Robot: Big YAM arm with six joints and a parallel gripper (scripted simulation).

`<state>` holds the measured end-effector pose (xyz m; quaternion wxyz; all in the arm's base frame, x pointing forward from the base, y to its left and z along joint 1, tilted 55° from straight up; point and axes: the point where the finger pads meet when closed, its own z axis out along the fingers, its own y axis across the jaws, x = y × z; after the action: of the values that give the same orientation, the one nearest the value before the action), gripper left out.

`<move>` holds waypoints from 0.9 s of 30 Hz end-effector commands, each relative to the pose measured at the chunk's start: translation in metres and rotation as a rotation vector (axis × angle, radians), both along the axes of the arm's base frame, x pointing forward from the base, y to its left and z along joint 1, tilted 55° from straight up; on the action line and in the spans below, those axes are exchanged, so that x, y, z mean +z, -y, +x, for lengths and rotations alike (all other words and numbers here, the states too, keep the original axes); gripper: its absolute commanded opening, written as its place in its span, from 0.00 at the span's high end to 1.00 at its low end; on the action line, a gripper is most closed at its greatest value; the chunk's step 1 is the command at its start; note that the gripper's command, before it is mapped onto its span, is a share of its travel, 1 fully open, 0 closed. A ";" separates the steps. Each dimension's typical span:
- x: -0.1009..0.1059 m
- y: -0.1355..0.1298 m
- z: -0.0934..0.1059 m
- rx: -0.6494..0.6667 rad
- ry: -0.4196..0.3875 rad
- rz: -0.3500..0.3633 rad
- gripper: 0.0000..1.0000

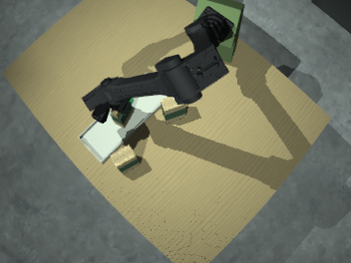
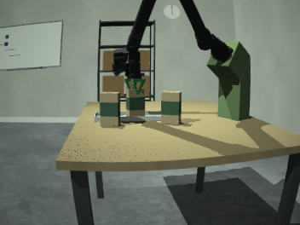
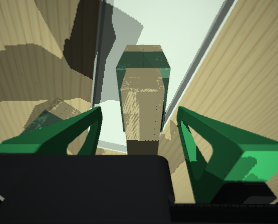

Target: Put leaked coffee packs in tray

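Top view shows 3 coffee packs near the black arm (image 1: 179, 79) (image 2: 142, 20). The middle pack (image 1: 121, 117) (image 2: 135, 106) (image 3: 142, 110) is upright at the white tray (image 1: 102, 136) (image 3: 165, 25); its lower end is partly hidden, so I cannot tell if all of it is inside the rim. The gripper (image 1: 120, 109) (image 2: 135, 90) (image 3: 139, 111) points down above this pack, its 2 green fingers wide apart, and it holds nothing. In the wrist view, the top of the pack appears between the 2 fingers, with a gap on each side.

The other 2 packs, the left pack (image 1: 125, 158) (image 2: 109, 109) and the right pack (image 1: 174, 110) (image 2: 170, 107) in the exterior view, stand upright on the wooden table (image 1: 209, 206) (image 2: 170, 148), outside the tray.
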<state>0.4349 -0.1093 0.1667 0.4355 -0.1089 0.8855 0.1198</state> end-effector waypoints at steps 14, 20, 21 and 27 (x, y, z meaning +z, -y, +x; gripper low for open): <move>0.059 0.027 -0.044 0.003 0.034 -0.033 0.22; 0.073 0.020 -0.040 -0.028 0.028 -0.007 0.22; 0.083 0.014 -0.038 -0.042 0.030 0.005 0.22; 0.126 -0.021 -0.015 -0.140 -0.017 0.129 0.22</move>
<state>0.4033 -0.0992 0.2369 0.4148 -0.0609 0.8967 0.1424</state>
